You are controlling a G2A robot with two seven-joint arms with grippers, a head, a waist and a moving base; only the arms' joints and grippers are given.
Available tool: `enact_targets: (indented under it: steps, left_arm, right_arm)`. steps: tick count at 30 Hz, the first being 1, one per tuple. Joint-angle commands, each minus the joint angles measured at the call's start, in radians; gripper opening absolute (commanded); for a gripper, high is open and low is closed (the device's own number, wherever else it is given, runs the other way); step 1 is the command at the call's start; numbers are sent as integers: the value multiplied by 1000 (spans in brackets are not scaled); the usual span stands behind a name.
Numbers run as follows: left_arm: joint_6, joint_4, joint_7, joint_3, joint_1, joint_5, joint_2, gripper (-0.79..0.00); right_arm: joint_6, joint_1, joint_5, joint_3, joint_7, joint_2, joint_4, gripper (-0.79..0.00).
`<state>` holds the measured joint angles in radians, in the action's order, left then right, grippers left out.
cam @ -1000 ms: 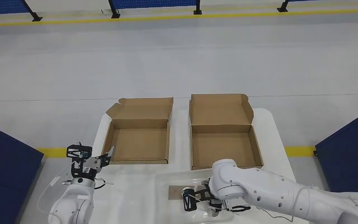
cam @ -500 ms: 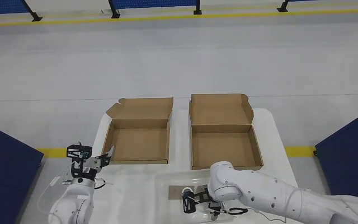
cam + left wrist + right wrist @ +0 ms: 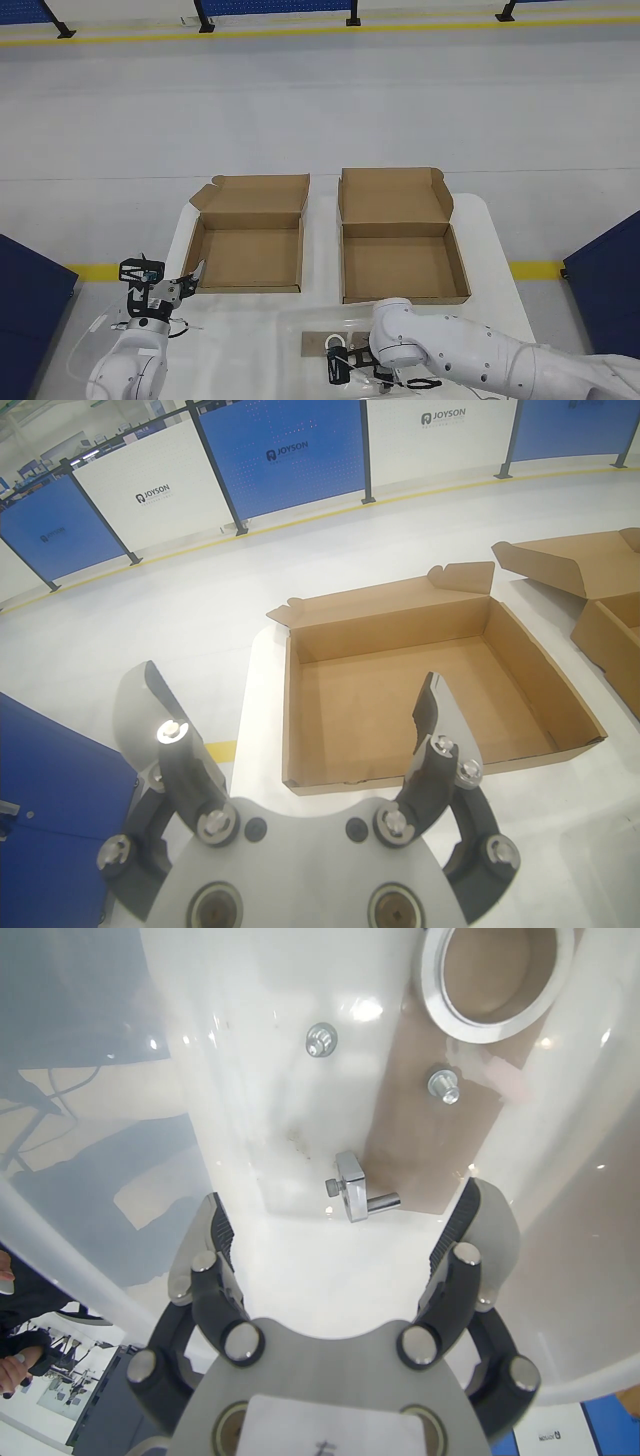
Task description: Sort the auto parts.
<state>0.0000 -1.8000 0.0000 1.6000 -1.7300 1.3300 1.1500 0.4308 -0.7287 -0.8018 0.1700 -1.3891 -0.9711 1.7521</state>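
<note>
Left gripper point(image 3: 165, 290) point(image 3: 290, 680): hangs over the table's point(image 3: 492, 260) 8 o'clock corner, fingers spread wide, gripping nothing.

Left cardboard box point(image 3: 245, 289) point(image 3: 545, 680): at 2 to 3 o'clock from that gripper, near but apart. Lid flap folded back, bare brown floor showing.

Clear plastic tray point(image 3: 300, 322) point(image 3: 75, 1268): at the table's 6 o'clock edge, with a brown card point(image 3: 400, 1128) under part of it. The right gripper point(image 3: 338, 362) point(image 3: 345, 1195) is inside it, fingers wide, holding nothing.

Count in tray:
- 1 metal bracket with pin point(image 3: 356, 1190), lying flat straight ahead of the right gripper. It sits between the two fingertips and touches neither.
- 2 flanged bolts, the nearer one point(image 3: 444, 1085) on the card patch, the other point(image 3: 321, 1039) off it, well apart.
- 1 metal ring point(image 3: 480, 1030), farthest from the gripper.
- A small pale piece point(image 3: 505, 1078) beside the ring; cannot tell what it is.

Right cardboard box point(image 3: 400, 297): at 1 o'clock from the tray, beside the left box. Lid back, bare floor showing.
</note>
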Motion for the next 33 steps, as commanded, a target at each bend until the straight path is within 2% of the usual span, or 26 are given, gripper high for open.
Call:
enact_targets:
  steps: [1, 12, 13, 14, 17, 19, 33]
  left_arm:
    - [0, 0, 0, 0, 0, 0, 0, 0]
    - [0, 0, 0, 0, 0, 0, 0, 0]
    - [0, 0, 0, 0, 0, 0, 0, 0]
    - [0, 0, 0, 0, 0, 0, 0, 0]
    - [0, 0, 0, 0, 0, 0, 0, 0]
    - [0, 0, 0, 0, 0, 0, 0, 0]
    - [0, 0, 0, 0, 0, 0, 0, 0]
  right_arm:
    - [1, -1, -1, 0, 1, 0, 0, 0]
    - [3, -28, -43, 5, 22, -1, -11, 0]
    - [3, -29, -46, 6, 17, -1, -11, -40]
    - [1, -31, -48, 7, 11, 0, -10, -129]
    - [-2, -36, -54, 9, -2, -1, -3, -320]
    - [-8, -39, -59, 9, -8, -1, 1, -397]
    - [-17, -40, -77, 6, -17, 6, 27, -443]
